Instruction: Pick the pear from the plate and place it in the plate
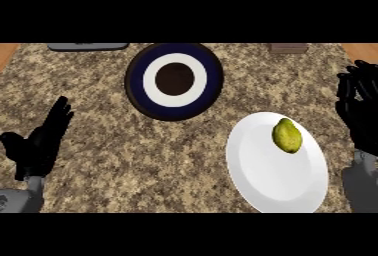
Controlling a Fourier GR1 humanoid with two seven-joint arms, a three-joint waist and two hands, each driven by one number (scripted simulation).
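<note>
Items I log on the speckled brown granite counter (133,150):

1. Smooth white oval plate (273,175), glossy, near the counter's front right corner. On its far part lies the yellow-green pear (287,135), a matte, rounded, slightly tapered shape.
2. Round dark plate (174,80) with navy rim, white ring and dark brown centre, toward the counter's rear edge.
3. Flat grey slab (88,46) at the rear left edge; small brown ridged block (288,48) at the rear right.

My black left hand (37,145) rests at the left edge, fingers straight, released. My black right hand (358,107) shows at the right edge, fingers relaxed, grasping nothing.
</note>
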